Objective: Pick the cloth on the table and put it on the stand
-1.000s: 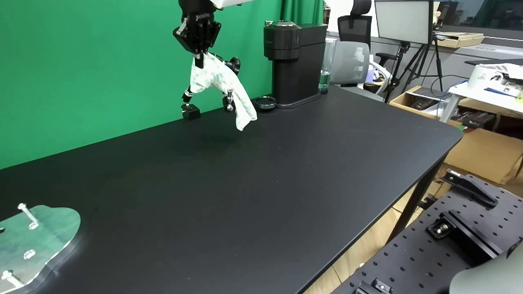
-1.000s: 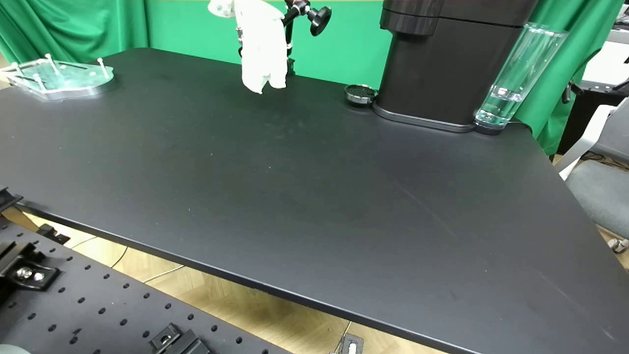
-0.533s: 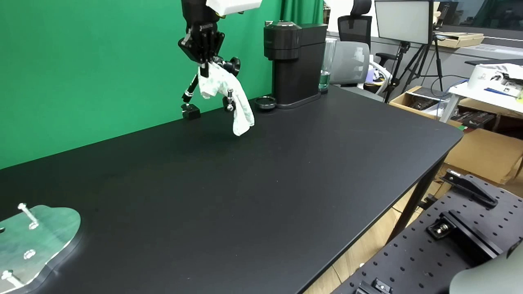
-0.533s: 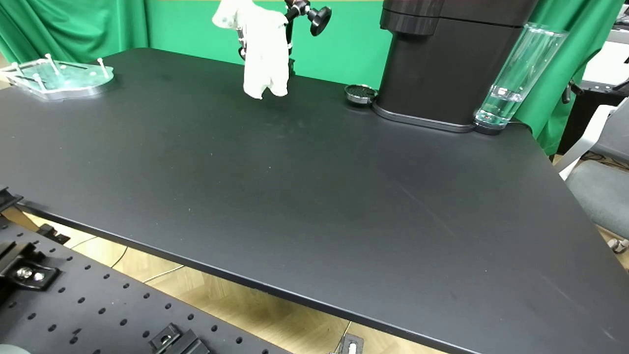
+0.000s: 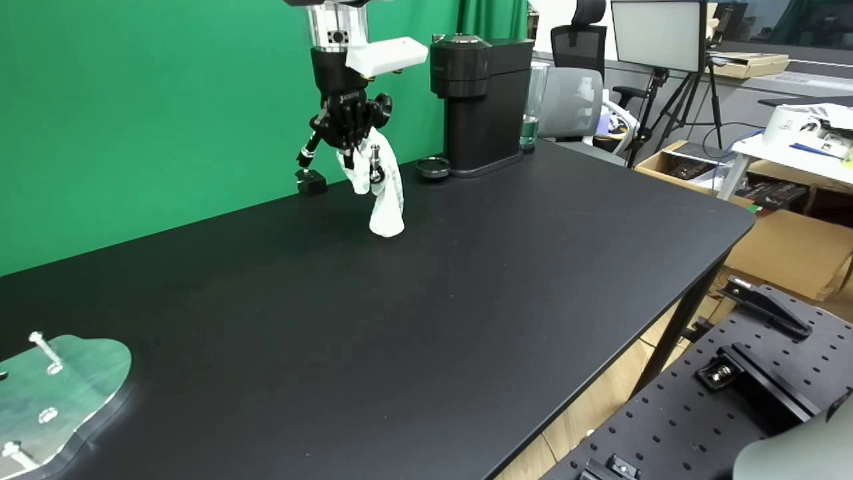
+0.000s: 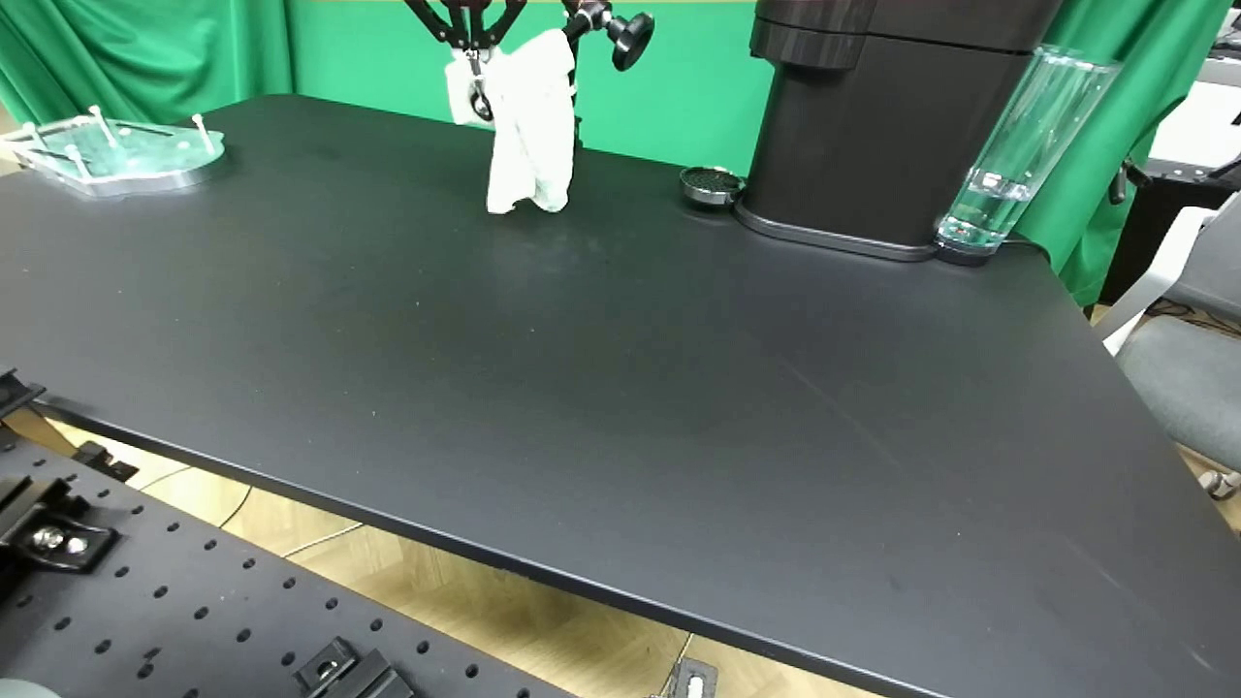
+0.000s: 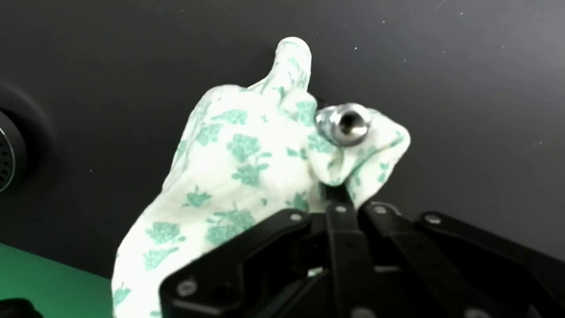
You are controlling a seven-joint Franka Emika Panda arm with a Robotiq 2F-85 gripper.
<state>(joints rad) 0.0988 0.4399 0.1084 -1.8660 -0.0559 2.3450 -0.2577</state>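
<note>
White cloth, green floral print, hangs in rounded folds beside a shiny metal peg | arm near-vertical | gripper nose-down, clamped together, cloth pinched at its tips!

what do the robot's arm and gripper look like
The visible arm end is a shiny silver cylinder with a small dark patch, then a black section. A white block juts out beside it. The gripper is black, with slim jointed links and pale round screw heads.
</note>
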